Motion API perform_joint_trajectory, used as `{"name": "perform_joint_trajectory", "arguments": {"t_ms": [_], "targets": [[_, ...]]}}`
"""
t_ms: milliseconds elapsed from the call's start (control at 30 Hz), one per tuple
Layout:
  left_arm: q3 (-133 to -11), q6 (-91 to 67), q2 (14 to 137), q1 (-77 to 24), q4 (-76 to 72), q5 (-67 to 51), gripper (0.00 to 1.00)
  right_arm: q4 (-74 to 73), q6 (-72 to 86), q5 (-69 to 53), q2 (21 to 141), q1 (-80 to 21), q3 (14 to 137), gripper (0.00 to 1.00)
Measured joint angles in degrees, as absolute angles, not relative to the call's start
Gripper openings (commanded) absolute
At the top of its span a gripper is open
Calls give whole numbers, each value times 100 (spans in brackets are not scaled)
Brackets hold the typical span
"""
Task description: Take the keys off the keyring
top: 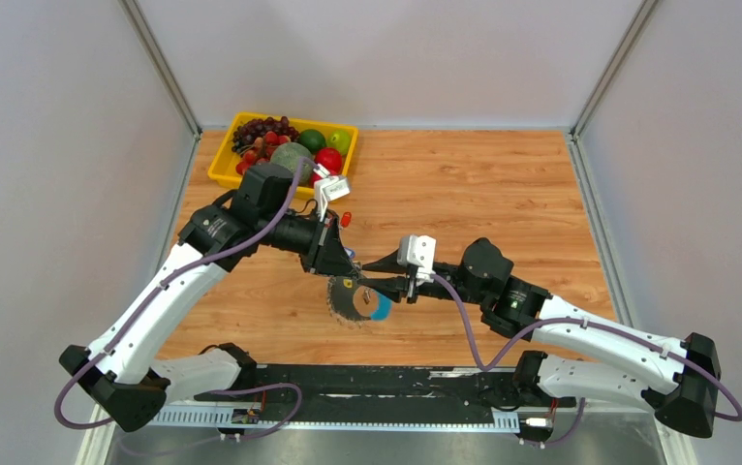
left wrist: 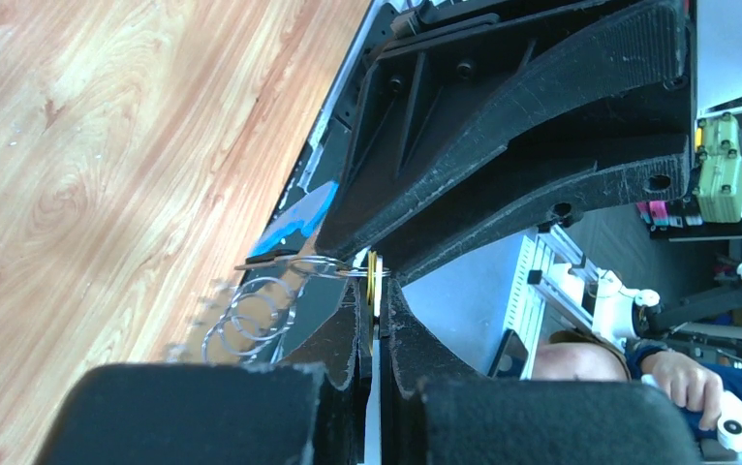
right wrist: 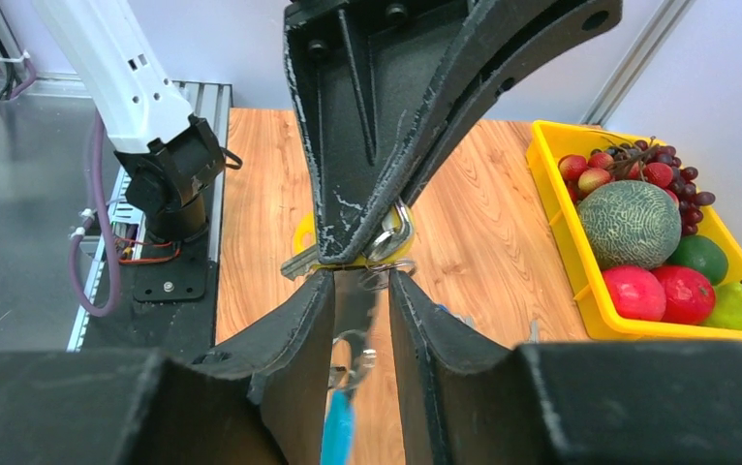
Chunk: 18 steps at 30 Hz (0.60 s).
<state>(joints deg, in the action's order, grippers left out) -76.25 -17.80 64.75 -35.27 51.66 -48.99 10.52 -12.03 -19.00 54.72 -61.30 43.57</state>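
The keyring (top: 353,305), a loop bristling with small grey keys, hangs high above the table between both grippers, its blue strap (top: 383,307) on the right. My left gripper (top: 346,263) reaches in from the upper left and is shut on a yellow-headed key (left wrist: 377,279), seen edge-on between its fingertips. Wire rings (left wrist: 251,315) and the blue strap (left wrist: 301,215) trail to its left. My right gripper (top: 379,281) comes from the right, tip to tip with the left one. In the right wrist view its jaws (right wrist: 361,276) stand narrowly apart around a wire ring and the loop's grey band; the blue strap (right wrist: 338,431) hangs below.
A yellow tray (top: 220,170) of fruit stands at the back left and also shows in the right wrist view (right wrist: 561,232). A small red thing (top: 346,219) lies on the wooden table behind the left gripper. Grey walls close in the table's left, right and back.
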Motion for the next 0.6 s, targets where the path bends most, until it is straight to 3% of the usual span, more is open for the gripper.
{"name": "perform_joint_trajectory", "arguments": {"t_ms": [600], "targets": [[-7743,-1782,6410,-3559,5146,-4904,0,1081,-1203,-1841,5465,-6104,4357,30]]}}
